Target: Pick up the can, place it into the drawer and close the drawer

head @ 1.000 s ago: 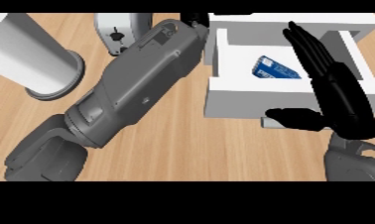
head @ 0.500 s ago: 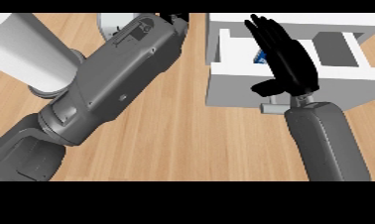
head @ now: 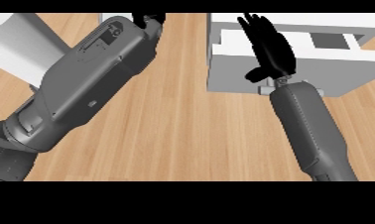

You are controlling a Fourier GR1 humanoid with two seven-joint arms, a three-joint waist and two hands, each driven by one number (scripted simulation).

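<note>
white open drawer (head: 234, 52) under straight-fingered right hand (head: 270, 49)

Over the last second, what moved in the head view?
The right robot hand slid left and up over the white drawer, fingers straight, hiding the blue can seen earlier. The left forearm moved left, its robot hand now at the top edge. The drawer slid partly closed; the grey cylinder stays put.

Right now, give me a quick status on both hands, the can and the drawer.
Right hand open, fingers straight over the drawer. Left hand mostly out of view, fingers unclear. Can not visible. Nothing seen blocking the drawer front.
</note>
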